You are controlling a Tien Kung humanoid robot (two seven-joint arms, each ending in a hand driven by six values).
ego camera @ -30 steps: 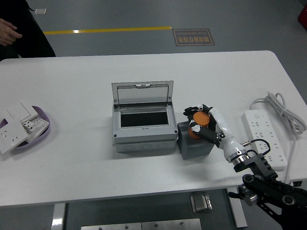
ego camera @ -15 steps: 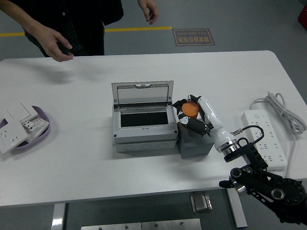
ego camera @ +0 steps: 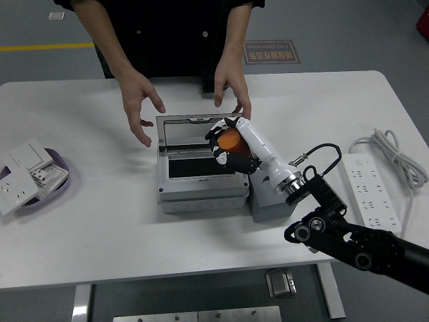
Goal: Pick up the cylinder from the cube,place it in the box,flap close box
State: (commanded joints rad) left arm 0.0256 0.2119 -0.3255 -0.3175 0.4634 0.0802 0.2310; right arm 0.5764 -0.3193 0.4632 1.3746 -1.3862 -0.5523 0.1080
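Note:
My right hand (ego camera: 226,143) is shut on the orange cylinder (ego camera: 230,140) and holds it above the open grey box (ego camera: 200,189), over the right part of its opening. The box lid (ego camera: 199,129) stands upright at the back. The dark grey cube (ego camera: 273,204) sits just right of the box with nothing on top, partly hidden by my forearm. A person stands at the far side; both of their hands hover near the lid, one (ego camera: 141,105) at its left corner, the other (ego camera: 231,87) at its right corner. My left arm is out of view.
A purple tray (ego camera: 57,188) holding white wall sockets (ego camera: 23,173) sits at the left edge. A white power strip (ego camera: 366,192) with a coiled cable (ego camera: 397,154) lies at the right edge.
My right hand lifted the orange cylinder off the cube and carried it left and up over the box. The person stepped to the table's middle and brought both hands down to the lid.

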